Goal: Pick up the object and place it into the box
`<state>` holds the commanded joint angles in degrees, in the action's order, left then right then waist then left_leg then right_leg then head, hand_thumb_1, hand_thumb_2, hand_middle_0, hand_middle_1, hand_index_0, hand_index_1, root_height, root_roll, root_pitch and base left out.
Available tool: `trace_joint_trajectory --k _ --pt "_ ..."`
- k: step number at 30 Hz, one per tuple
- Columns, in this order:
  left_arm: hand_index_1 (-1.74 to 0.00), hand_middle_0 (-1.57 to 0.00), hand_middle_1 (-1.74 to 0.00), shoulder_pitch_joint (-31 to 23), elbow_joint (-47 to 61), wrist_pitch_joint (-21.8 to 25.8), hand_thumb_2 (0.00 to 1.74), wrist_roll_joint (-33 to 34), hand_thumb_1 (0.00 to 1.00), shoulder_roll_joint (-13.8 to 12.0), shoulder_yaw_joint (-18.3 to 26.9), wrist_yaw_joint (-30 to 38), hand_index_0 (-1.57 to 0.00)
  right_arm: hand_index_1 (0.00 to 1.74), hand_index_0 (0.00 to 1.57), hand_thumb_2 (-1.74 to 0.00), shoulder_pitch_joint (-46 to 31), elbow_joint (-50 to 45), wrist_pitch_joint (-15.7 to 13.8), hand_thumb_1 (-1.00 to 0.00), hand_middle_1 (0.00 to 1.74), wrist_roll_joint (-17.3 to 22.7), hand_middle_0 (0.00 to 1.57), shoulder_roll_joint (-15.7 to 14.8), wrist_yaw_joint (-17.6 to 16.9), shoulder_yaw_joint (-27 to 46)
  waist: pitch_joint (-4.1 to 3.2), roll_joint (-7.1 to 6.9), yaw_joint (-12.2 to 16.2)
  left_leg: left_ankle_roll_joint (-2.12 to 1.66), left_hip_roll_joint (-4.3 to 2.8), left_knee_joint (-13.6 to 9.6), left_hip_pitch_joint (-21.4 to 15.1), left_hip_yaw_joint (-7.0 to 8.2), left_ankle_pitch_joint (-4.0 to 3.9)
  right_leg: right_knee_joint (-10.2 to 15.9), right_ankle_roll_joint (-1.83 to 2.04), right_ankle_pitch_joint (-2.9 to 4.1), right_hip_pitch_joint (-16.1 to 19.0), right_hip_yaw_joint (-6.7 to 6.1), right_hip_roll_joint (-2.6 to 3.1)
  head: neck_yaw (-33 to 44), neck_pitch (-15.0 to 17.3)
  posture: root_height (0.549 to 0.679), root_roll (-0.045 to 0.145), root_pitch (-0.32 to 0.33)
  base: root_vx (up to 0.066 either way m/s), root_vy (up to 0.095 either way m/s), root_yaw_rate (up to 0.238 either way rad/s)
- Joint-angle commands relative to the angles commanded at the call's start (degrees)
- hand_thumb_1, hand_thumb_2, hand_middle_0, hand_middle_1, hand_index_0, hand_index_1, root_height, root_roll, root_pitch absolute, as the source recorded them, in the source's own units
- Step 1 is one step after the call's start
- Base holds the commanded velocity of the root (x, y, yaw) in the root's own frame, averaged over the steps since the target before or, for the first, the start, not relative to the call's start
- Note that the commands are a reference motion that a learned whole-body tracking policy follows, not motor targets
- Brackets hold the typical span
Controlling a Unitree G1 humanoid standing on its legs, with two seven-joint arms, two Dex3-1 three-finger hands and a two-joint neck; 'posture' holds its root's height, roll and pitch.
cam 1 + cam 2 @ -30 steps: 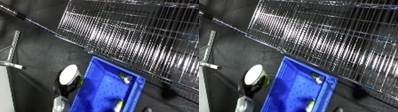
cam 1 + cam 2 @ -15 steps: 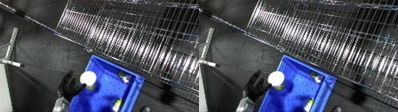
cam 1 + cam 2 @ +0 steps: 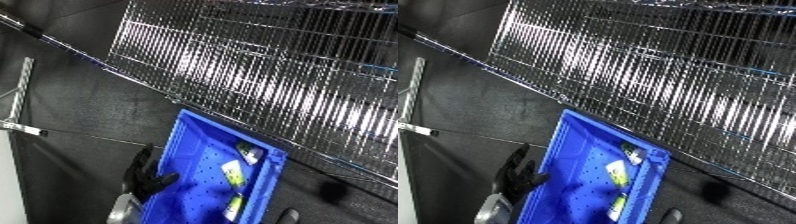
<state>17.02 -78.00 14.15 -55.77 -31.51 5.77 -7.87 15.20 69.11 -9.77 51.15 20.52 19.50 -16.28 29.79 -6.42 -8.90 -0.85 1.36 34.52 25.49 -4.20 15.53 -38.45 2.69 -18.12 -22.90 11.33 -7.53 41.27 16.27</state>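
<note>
Fingers [image 3: 153, 176] slack beside perforated bin [image 3: 188, 150]

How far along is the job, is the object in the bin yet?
Looks done: three light objects lie inside the blue bin. The left hand sits outside the bin's left wall, fingers relaxed, holding nothing. What remains is pulling that hand clear.

Left hand [image 3: 147, 175]: all black, matte, with thick blocky fingers [image 3: 139, 159] and a stubby thumb [image 3: 165, 177]. Below it, the forearm [image 3: 119, 215] is a rounded silver-grey shell, smooth, with a lighter sheen on top. At the bottom edge, a small grey rounded piece [image 3: 290, 216], too little visible to identify.
</note>
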Motion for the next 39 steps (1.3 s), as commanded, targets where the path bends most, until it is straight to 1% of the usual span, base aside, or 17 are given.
trace_joint_trajectory --k 5,9,11,13,16,19,23,25,27,29,30,32,34,36,39 --pt "0.00 0.00 0.00 0.38 1.04 0.16 0.00 1.81 0.00 1.91 -2.97 -0.86 0.00 0.00 0.00 0.00 1.66 -0.47 0.72 0.00 0.00 -0.19 0.00 0.20 -1.28 0.11 0.00 0.74 0.97 0.03 -0.25 0.30 -0.12 0.78 0.06 0.48 0.22 0.66 -0.26 -0.43 0.03 -6.66 -0.04 0.645 0.021 0.056 -0.043 -0.005 -0.171" --pt "0.00 0.00 0.00 0.77 2.28 -1.91 0.00 3.13 0.00 4.34 -5.55 -3.97 0.00 0.00 0.00 0.00 3.48 -0.41 1.66 0.00 0.00 -0.25 0.00 0.50 -2.36 0.19 0.00 1.46 1.65 0.02 -0.48 1.27 0.30 1.42 0.36 0.35 0.35 1.23 -0.92 -0.96 0.17 -13.34 0.10 0.645 0.021 0.056 -0.037 -0.008 -0.137" --pt "0.00 0.00 0.00 0.90 3.02 -3.45 0.00 5.23 0.00 5.36 -7.24 -5.62 0.00 0.00 0.00 0.00 4.35 -0.50 2.25 0.00 0.00 -0.41 0.00 0.73 -2.94 0.26 0.00 1.90 2.03 0.05 -0.60 1.88 0.56 1.76 0.56 0.07 0.43 1.52 -1.39 -1.28 0.26 -16.60 0.07 0.644 0.021 0.056 -0.031 -0.005 -0.125" --pt "0.00 0.00 0.00 1.10 3.87 -6.01 0.00 7.68 0.00 6.23 -9.30 -8.05 0.00 0.00 0.00 0.00 5.30 -0.65 2.95 0.00 0.00 -0.69 0.00 1.17 -3.46 0.31 0.00 2.40 2.50 0.09 -0.73 2.41 0.75 2.13 0.71 -0.12 0.52 1.87 -1.82 -1.67 0.36 -20.25 -0.16 0.644 0.021 0.056 -0.030 0.007 -0.157" --pt "0.00 0.00 0.00 1.29 5.07 -9.43 0.00 9.96 0.00 7.25 -12.42 -11.23 0.00 0.00 0.00 0.00 6.66 -0.76 3.89 0.00 0.00 -1.51 0.00 2.10 -3.85 0.51 0.00 3.28 3.35 0.13 -0.98 2.74 0.79 2.63 0.73 -0.10 0.69 2.44 -2.30 -2.37 0.51 -25.54 -0.48 0.644 0.022 0.055 -0.029 0.031 -0.190" --pt "0.00 0.00 0.00 1.76 6.15 -11.01 0.00 11.36 0.00 7.95 -14.94 -11.69 0.00 0.00 0.00 0.00 7.78 -0.68 4.31 0.00 0.00 -2.65 0.00 3.06 -3.77 0.83 0.00 4.37 4.34 0.15 -1.23 2.69 0.73 3.12 0.49 -0.27 0.90 2.91 -2.90 -3.11 0.57 -31.04 -0.74 0.643 0.023 0.054 -0.032 0.054 -0.214" --pt "0.00 0.00 0.00 2.23 6.83 -12.09 0.00 12.46 0.00 8.93 -17.49 -10.85 0.00 0.00 0.00 0.00 8.80 -0.69 4.17 0.00 0.00 -3.64 0.00 3.97 -3.66 1.09 0.00 5.95 5.27 0.18 -1.46 2.19 0.47 3.62 -0.04 -1.01 1.13 3.14 -3.57 -3.59 0.37 -39.42 0.31 0.642 0.024 0.053 -0.025 0.045 -0.183" --pt "0.00 0.00 0.00 2.18 7.12 -10.99 0.00 12.38 0.00 9.33 -18.11 -9.30 0.00 0.00 0.00 0.00 9.26 -0.64 4.06 0.00 0.00 -4.18 0.00 4.29 -3.39 1.23 0.00 6.59 5.67 0.13 -1.47 1.81 0.11 3.72 -0.31 -1.32 1.18 3.17 -3.63 -3.71 0.23 -43.39 0.95 0.641 0.025 0.050 -0.003 0.035 -0.179" --pt "0.00 0.00 0.00 2.19 7.61 -8.58 0.00 12.83 0.00 9.60 -18.63 -6.59 0.00 0.00 0.00 0.00 9.68 -0.65 3.97 0.00 0.00 -4.69 0.00 4.56 -3.00 1.26 0.00 7.01 6.10 0.05 -1.41 1.40 -0.34 3.81 -0.53 -1.47 1.23 3.27 -3.63 -3.91 0.18 -48.59 1.88 0.641 0.027 0.046 0.002 0.022 -0.170" --pt "0.00 0.00 0.00 2.29 7.93 -6.11 0.00 13.34 0.00 9.87 -19.10 -3.22 0.00 0.00 0.00 0.00 10.27 -0.64 4.13 0.00 0.00 -5.01 0.00 4.77 -2.74 1.05 0.00 7.15 6.52 -0.03 -1.34 1.46 -0.57 3.96 -0.50 -1.45 1.19 3.46 -3.65 -4.14 0.25 -54.23 3.18 0.641 0.028 0.043 -0.003 0.009 -0.145" --pt "0.00 0.00 0.00 2.22 7.99 -5.18 0.00 13.67 0.00 10.14 -19.25 -1.57 0.00 0.00 0.00 0.00 10.56 -0.58 4.25 0.00 0.00 -5.16 0.00 4.86 -2.62 0.91 0.00 7.15 6.73 -0.06 -1.29 1.74 -0.61 4.05 -0.31 -1.37 1.14 3.58 -3.63 -4.25 0.31 -56.08 3.68 0.641 0.030 0.041 -0.004 0.008 -0.130" --pt "0.00 0.00 0.00 1.79 7.87 -4.10 0.00 14.07 0.00 10.89 -19.28 1.10 0.00 0.00 0.00 0.00 11.01 -0.39 4.38 0.00 0.00 -5.51 0.00 4.96 -2.37 0.66 0.00 7.08 7.11 -0.11 -1.18 2.63 -0.62 4.25 0.28 -1.22 0.99 3.78 -3.54 -4.45 0.46 -59.77 4.54 0.642 0.033 0.037 0.006 0.010 -0.135" --pt "0.00 0.00 0.00 1.05 7.67 -3.67 0.00 14.64 0.00 11.61 -19.13 2.40 0.00 0.00 0.00 0.00 11.00 -0.35 4.13 0.00 0.00 -5.91 0.00 4.97 -1.98 0.48 0.00 6.98 7.43 -0.06 -1.10 3.60 -0.65 4.50 0.97 -1.25 0.81 3.88 -3.41 -4.62 0.61 -62.55 5.19 0.642 0.035 0.032 0.017 0.007 -0.138" --pt "0.00 0.00 0.00 0.45 7.58 -4.06 0.00 15.29 0.00 11.99 -19.19 1.98 0.00 0.00 0.00 0.00 10.85 -0.44 3.62 0.00 0.00 -6.35 0.00 5.02 -1.44 0.30 0.00 6.92 7.68 0.07 -1.06 4.26 -0.73 4.79 1.45 -1.51 0.61 3.86 -3.34 -4.80 0.79 -64.91 5.52 0.642 0.036 0.028 0.014 0.003 -0.148" --pt "0.00 0.00 0.00 0.04 7.87 -6.11 0.00 15.48 0.00 12.16 -19.98 -1.49 0.00 0.00 0.00 0.00 10.99 -0.74 2.56 0.00 0.00 -7.34 0.00 5.46 -0.51 -0.18 0.00 7.00 8.04 0.28 -1.09 4.70 -0.89 5.28 1.81 -1.97 0.40 3.73 -3.39 -5.07 1.04 -67.50 5.43 0.642 0.038 0.025 -0.002 0.002 -0.127"
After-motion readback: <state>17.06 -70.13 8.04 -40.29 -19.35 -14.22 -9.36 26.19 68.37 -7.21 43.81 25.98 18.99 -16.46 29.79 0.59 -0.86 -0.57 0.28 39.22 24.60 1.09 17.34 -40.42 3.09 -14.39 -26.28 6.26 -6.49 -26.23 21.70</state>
